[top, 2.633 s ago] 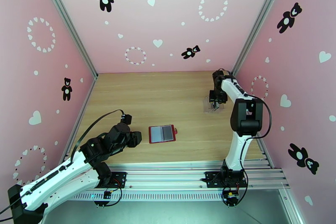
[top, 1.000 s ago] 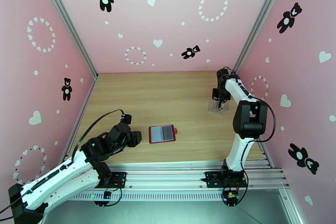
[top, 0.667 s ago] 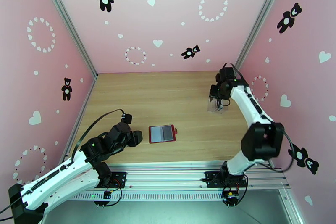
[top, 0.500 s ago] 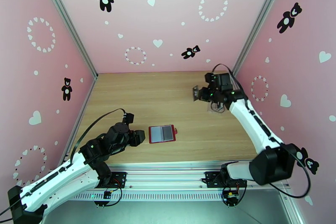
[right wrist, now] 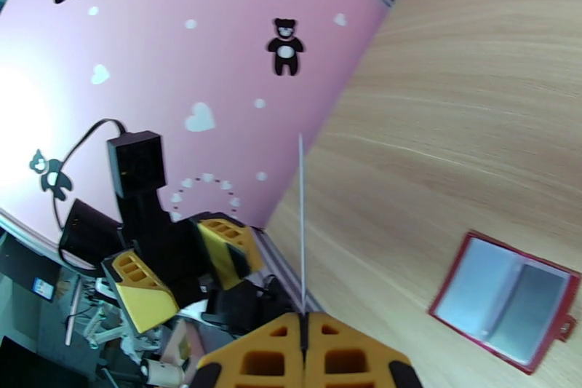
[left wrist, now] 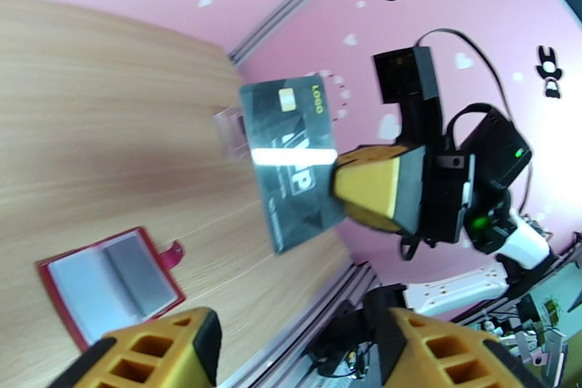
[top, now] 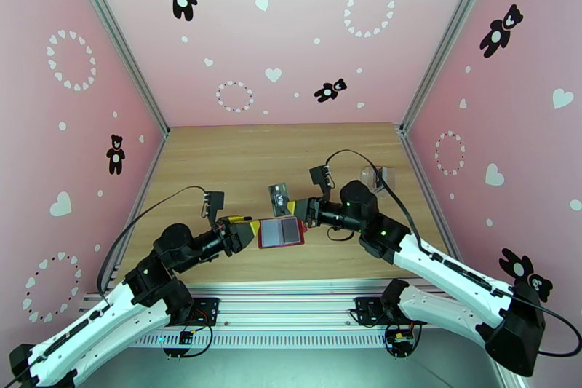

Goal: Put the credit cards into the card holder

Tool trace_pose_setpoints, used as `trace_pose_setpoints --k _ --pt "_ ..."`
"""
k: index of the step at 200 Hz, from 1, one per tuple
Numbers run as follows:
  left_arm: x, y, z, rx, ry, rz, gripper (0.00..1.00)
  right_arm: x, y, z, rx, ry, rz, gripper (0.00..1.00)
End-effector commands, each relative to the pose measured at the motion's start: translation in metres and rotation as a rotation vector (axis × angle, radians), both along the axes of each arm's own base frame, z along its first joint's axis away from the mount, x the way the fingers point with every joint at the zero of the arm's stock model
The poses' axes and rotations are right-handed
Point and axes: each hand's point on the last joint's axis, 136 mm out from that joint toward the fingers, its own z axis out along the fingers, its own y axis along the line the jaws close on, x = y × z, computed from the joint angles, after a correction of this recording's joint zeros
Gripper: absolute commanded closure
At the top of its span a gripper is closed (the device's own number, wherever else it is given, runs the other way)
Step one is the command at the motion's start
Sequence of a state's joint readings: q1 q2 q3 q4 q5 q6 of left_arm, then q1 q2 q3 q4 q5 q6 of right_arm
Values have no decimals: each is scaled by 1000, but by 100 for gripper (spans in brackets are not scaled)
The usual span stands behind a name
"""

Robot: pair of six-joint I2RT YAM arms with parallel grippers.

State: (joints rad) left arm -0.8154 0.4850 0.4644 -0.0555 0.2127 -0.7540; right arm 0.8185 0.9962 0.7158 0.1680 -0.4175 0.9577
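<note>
Right pincer [top: 292, 206] is clamping on one credit card [top: 278, 195] — in the right wrist view its fingers are pressing together on the card's edge — and is holding it upright in the air, just over the far edge of the card holder [top: 281, 232]. The holder is lying open, grey inside up, on the tabletop [top: 218, 164]. Left pincer [top: 246, 231] is sitting empty with fingers apart just beside the holder's left edge; whether it touches is unclear.

The step in hand is looking like bringing the card in for a handover. The next move is calling for bringing the card to the open left pincer, for it to close on the card and take it over.

Half a second earlier the right arm was over by the clear case [top: 377, 178] — now it is reaching at centre. The left arm is stretching further forward, and the holder is lying unmoved.
</note>
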Motion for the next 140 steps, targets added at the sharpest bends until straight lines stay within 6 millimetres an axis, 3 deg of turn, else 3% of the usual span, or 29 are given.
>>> trace_pose_setpoints --k 1,83,106,140 --pt "-12 -14 26 -81 -37 -103 39 -13 10 39 145 -43 44 100" --pt "-13 -17 41 -152 -15 -119 56 -29 32 20 139 30 135 100" --pt "-12 -17 43 -164 -6 -117 65 -31 35 15 132 41 148 100" --pt "-12 -13 42 -152 3 -100 91 -38 35 17 130 22 178 100"
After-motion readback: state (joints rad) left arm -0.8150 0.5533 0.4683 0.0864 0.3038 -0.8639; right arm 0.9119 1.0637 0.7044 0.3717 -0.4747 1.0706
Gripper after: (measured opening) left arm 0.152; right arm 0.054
